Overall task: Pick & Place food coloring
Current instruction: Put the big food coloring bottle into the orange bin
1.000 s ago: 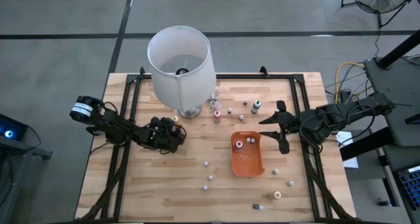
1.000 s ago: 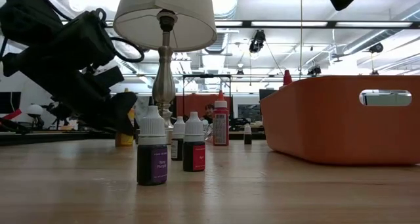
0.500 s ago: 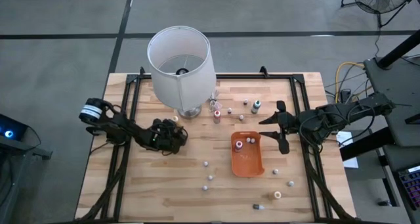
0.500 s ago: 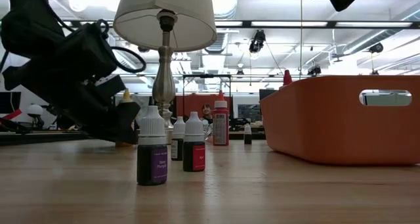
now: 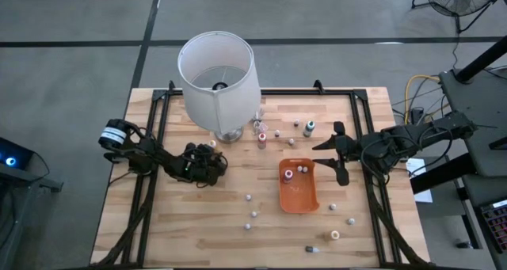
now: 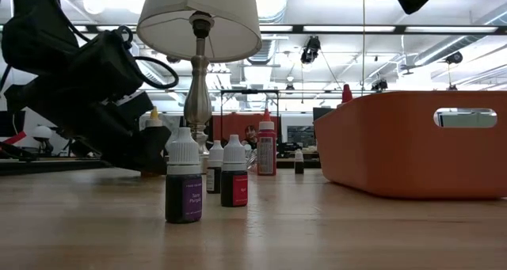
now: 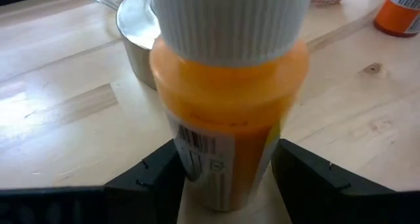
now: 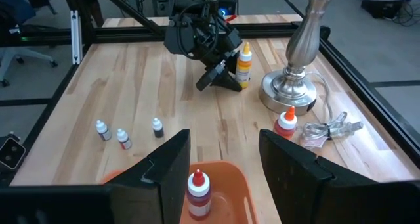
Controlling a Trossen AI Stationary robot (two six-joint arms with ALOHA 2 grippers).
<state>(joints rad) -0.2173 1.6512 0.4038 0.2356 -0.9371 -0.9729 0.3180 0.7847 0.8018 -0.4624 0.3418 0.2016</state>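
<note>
Several tiny food coloring bottles stand scattered on the wooden table (image 5: 198, 222); three bottles are in the orange tray (image 5: 299, 187). A larger orange bottle (image 7: 226, 119) with a white ribbed cap stands upright next to the lamp base (image 8: 289, 92). My left gripper (image 7: 226, 178) is open and low at the table, one finger on each side of this bottle's lower body (image 8: 244, 63). My right gripper (image 5: 341, 153) is open and hangs by the tray's right side, touching nothing. My left gripper's fingers (image 7: 154, 175) stand close on both sides of the orange bottle's lower body (image 7: 226, 165), coming level from the table's left side. The bottle stands upright on the table. I cannot tell whether the fingers touch it.
The tall lamp with the white shade (image 5: 218, 72) stands at the far left, just beyond the left gripper. A red bottle (image 5: 261, 138) and small bottles (image 5: 309, 128) sit to the right of the lamp. Purple and red bottles (image 6: 183, 187) stand near the near edge.
My left gripper has moved a little toward the lamp base and down to the table, bringing its fingers around the orange bottle. The bottle has stayed where it was. The right arm has kept still.
</note>
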